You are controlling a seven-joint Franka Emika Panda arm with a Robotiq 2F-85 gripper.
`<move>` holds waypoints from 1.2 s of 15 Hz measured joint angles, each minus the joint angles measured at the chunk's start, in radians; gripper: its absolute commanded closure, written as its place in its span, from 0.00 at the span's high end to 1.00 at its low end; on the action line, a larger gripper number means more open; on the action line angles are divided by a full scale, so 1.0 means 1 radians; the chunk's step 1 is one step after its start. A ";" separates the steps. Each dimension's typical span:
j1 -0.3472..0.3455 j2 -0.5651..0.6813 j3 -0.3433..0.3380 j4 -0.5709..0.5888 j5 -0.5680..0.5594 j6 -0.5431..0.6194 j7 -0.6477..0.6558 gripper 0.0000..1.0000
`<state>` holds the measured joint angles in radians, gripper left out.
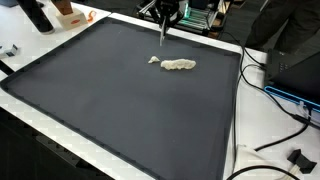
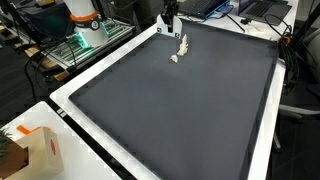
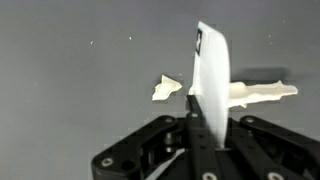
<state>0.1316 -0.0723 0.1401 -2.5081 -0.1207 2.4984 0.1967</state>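
Pinching a white strip (image 3: 210, 70) between the jaws, just over a crumpled scrap (image 1: 179, 65) near the far edge of the mat (image 1: 100, 110); wide room elsewhere.

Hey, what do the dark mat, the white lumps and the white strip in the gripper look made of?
The dark mat: matte grey, no glare, probably rubber or foam. The white lumps: off-white, ragged edges, maybe dough or putty; unclear. The white strip: thin, flat, smooth, likely plastic or card, pinched in the gripper.
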 measured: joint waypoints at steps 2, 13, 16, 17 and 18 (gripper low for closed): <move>0.000 -0.018 0.011 0.032 0.000 -0.052 0.083 0.01; 0.001 0.063 0.043 0.237 -0.129 -0.319 0.686 0.01; 0.011 0.124 0.044 0.297 -0.187 -0.409 0.827 0.01; 0.016 0.146 0.043 0.317 -0.206 -0.437 0.870 0.01; 0.022 0.169 0.042 0.338 -0.226 -0.466 0.914 0.01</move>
<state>0.1535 0.0964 0.1824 -2.1696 -0.3464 2.0320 1.1111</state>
